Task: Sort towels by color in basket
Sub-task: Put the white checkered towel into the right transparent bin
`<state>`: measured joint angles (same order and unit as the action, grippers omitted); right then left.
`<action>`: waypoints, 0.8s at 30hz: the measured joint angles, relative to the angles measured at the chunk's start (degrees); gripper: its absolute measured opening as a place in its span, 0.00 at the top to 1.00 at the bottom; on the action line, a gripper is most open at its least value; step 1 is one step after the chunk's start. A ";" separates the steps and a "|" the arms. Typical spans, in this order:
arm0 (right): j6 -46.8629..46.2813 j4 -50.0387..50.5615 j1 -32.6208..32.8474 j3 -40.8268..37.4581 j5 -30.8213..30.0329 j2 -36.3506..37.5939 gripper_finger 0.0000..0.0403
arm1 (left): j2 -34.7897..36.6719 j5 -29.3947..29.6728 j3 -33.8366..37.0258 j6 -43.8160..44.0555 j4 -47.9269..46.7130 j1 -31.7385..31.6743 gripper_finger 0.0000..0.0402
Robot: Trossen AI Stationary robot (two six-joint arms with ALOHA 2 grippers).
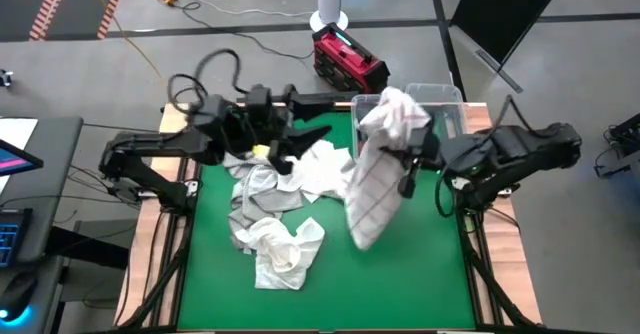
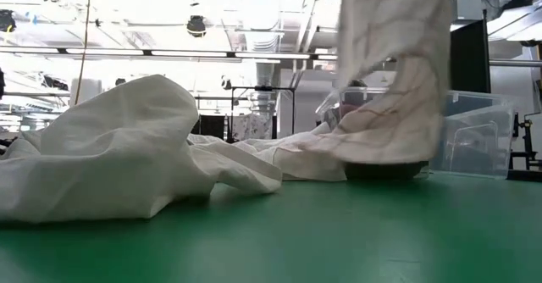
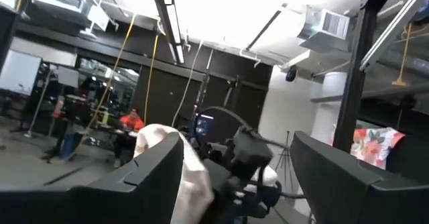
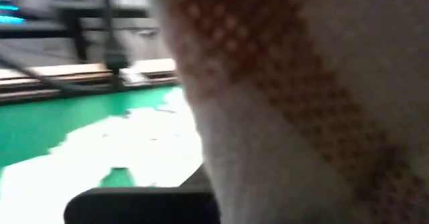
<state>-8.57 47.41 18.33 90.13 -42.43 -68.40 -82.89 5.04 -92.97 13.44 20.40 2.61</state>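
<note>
Green felt covers the table point(image 1: 420, 274), the largest thing in the high view. At lower centre of that frame lies our pile of towels point(image 1: 275, 219): white and pale grey cloths, crumpled and overlapping. To their right hangs the checked towel point(image 1: 375, 189), white with thin red lines, its top bunched at upper centre right and its tail hanging above the felt. Just behind it, at the upper right edge of the table, sits the clear bin point(image 1: 440, 99).

Our right gripper point(image 1: 408, 159) is clamped tight on the checked towel, holding it up beside the bin. Our left gripper point(image 1: 290, 146), at upper centre left, stands with its fingers spread wide and holds nothing that we can see.

The risk, as we judge it, is the long tail: if we swing toward the bin without lifting higher, the hem may drag over the pile and pull another cloth along, or catch on the bin wall and hang outside. A pinch on a bunched fold could also slip.

We cannot see inside the bin, since the lifted cloth covers its opening. The right wrist view is partly filled by fabric. No dark grey or orange towel shows anywhere.
</note>
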 joint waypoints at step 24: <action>48.67 -48.55 -29.56 0.09 -16.51 17.92 0.92 | 13.24 -0.07 0.02 -5.80 -29.12 0.02 0.34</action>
<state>40.10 -1.15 -11.23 90.21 -58.93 -50.48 -69.65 4.97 -92.95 7.64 -8.73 2.63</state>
